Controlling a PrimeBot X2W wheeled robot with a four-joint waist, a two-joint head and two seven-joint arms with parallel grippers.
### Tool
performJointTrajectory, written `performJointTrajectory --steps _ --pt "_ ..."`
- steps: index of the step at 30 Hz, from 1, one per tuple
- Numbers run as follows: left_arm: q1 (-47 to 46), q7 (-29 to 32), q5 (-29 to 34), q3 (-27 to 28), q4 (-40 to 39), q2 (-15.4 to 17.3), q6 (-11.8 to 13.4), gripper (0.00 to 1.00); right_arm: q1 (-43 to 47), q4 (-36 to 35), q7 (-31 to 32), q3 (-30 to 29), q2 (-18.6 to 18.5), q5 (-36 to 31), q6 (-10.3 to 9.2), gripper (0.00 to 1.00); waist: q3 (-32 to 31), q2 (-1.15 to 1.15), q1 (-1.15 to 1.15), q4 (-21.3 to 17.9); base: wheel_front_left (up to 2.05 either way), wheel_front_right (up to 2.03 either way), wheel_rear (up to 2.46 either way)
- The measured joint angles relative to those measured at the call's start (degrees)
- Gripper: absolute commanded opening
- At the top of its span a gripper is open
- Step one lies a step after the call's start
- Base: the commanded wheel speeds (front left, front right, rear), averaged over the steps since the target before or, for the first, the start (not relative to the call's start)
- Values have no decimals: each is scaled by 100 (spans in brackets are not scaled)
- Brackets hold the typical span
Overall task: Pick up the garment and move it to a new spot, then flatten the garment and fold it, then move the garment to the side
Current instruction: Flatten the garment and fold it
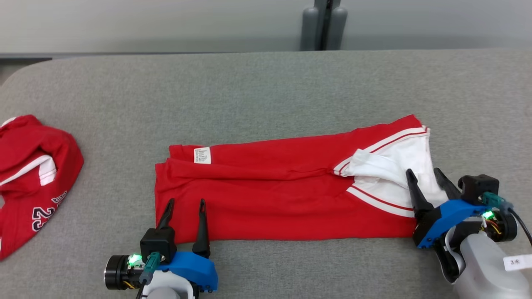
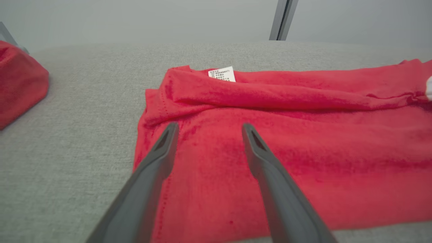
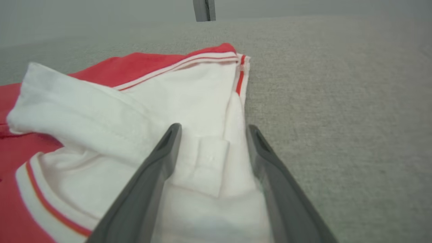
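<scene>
Crumpled red jersey [image 1: 37, 166] lies on grey table [image 1: 266, 91].

The left gripper [image 2: 210, 127] hangs open over the left end of the red garment [image 2: 320, 145], which lies folded on the grey counter [image 2: 77, 135]. A white label [image 2: 222, 74] shows at the garment's far edge. Another red cloth [image 2: 17, 84] lies well apart at the left.

Even, soft light; blurred backgrounds.

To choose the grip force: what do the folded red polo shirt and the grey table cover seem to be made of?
Red polo shirt: soft matte knit, probably cotton; fuzzy surface, limp folds, stitched hem. Grey table cover: matte textile, perhaps woven or felt; fine grain.
</scene>
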Motion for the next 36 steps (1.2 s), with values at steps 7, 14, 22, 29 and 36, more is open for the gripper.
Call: performJointTrajectory --steps 7,14,22,29,36 --pt "-144 0 -31 -76 1 2 55 100 -576 955 34 80 -24 257 0 100 292 0 0 259 0 0 0" --pt "-182 0 -55 -44 7 1 74 100 -676 1168 1 311 -24 792 -8 0 279 0 -1 247 0 0 0" --pt "-140 0 -156 -69 59 1 37 100 -237 617 -12 -332 -624 713 3 0 23 0 0 7 0 0 0" --pt "-76 -1 -205 -138 90 -3 12 100 95 -568 -14 -642 -398 269 0 0 -133 0 0 -105 0 0 0" --pt "-21 0 -268 -219 155 -2 -36 100 197 -1448 -15 290 59 399 0 0 -198 0 0 78 0 0 0"
